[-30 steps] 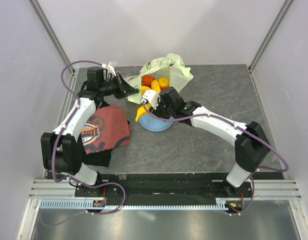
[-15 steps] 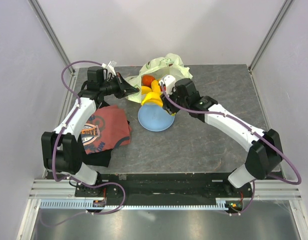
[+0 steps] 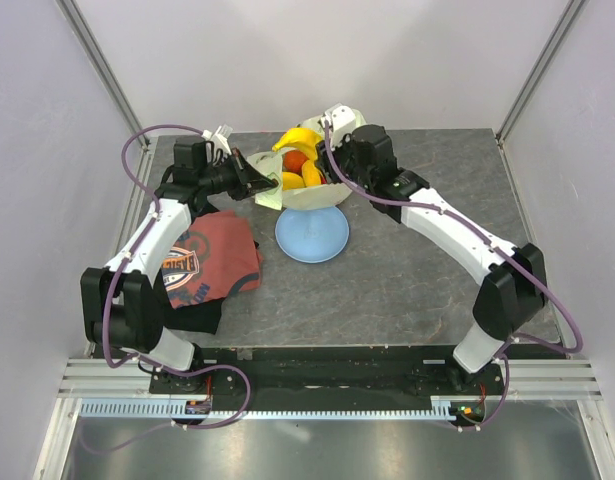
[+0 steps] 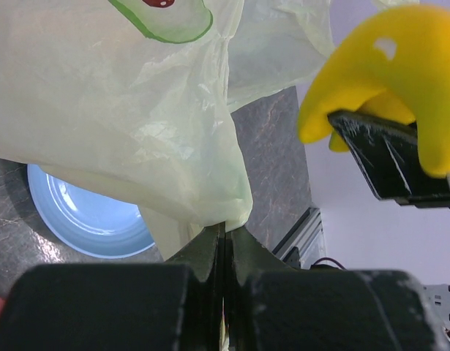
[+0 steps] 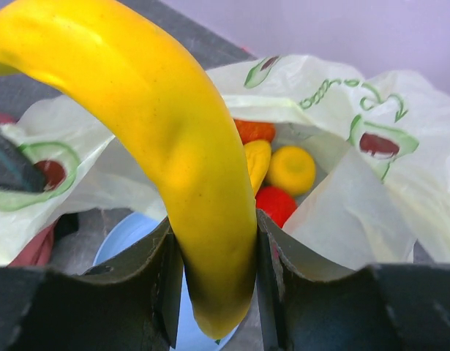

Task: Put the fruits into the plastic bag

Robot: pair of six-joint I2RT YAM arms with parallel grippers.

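The plastic bag (image 3: 305,196) is pale yellow-green with avocado prints and sits at the back of the table with its mouth held open. My left gripper (image 3: 264,186) is shut on the bag's near-left rim (image 4: 226,213). Inside the bag lie an orange-red fruit (image 5: 254,130), a round yellow one (image 5: 291,170), a red one (image 5: 276,205) and another yellow piece (image 5: 257,164). My right gripper (image 5: 214,270) is shut on a yellow banana (image 5: 166,146) and holds it in the air over the bag's mouth (image 3: 299,137). In the left wrist view the banana (image 4: 400,73) shows at the upper right.
The round blue plate (image 3: 313,236) sits bare just in front of the bag. A red printed T-shirt (image 3: 203,262) lies at the left by my left arm. White walls with metal posts close off the back and sides.
My right arm has lifted the banana off the blue plate and carried it back and up over the bag's opening. The left gripper has kept its hold on the rim.
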